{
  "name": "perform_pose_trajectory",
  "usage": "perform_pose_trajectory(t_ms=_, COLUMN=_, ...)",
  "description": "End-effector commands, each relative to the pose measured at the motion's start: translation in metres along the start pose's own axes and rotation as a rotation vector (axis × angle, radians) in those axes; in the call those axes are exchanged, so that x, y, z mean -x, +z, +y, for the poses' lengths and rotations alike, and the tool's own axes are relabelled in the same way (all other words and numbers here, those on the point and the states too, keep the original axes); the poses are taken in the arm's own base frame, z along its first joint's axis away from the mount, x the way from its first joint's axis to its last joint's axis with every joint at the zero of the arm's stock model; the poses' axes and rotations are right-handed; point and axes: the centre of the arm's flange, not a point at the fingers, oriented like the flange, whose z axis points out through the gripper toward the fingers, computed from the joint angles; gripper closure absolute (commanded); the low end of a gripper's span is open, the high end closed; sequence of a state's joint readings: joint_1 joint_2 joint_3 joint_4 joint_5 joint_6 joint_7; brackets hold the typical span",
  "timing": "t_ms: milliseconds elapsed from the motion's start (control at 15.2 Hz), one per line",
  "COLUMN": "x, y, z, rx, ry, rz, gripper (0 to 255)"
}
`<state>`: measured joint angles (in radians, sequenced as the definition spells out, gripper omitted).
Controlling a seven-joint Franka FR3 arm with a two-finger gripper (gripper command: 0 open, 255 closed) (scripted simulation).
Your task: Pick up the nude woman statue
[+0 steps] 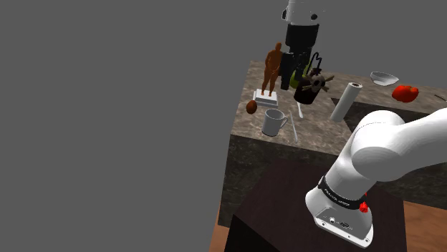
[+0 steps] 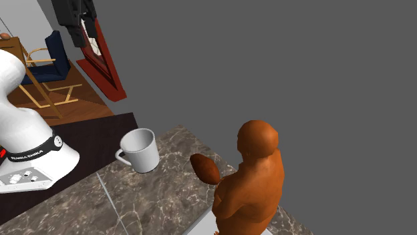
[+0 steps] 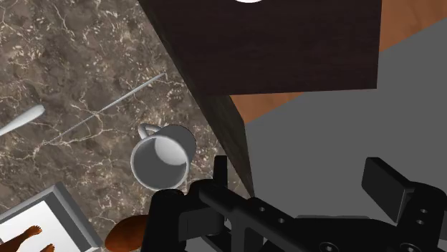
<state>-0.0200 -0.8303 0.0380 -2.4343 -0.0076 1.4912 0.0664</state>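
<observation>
Gripper point(image 1: 292, 77), jaws spread and empty, hangs high up, well away from the brown statue point(image 1: 271, 68) on its white base point(image 1: 268, 97); you appear mid-approach, and next must shift it across and down until the jaws straddle the torso.

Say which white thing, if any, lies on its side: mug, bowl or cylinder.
None; the long cylinder, the mug and the bowl sit upright.

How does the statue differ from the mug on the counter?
Colour: the statue is orange-brown, the mug white. Shape: the statue is a tall slim figure; the mug is squat and hollow with a handle. Support: the statue stands on a white base; the mug sits directly on the marble counter. Both are upright.
</observation>
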Motion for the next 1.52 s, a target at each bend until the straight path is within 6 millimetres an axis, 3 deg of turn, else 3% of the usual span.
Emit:
perform_pose_trajectory(t_ms=0, x=0.000, y=0.000, z=0.000, rx=0.000, ry=0.000, rz=0.000, gripper=0)
perform_pose_trajectory(t_ms=1452, x=-0.150, y=-0.015, z=0.230, rx=0.106, ry=0.026, rz=0.019, gripper=0)
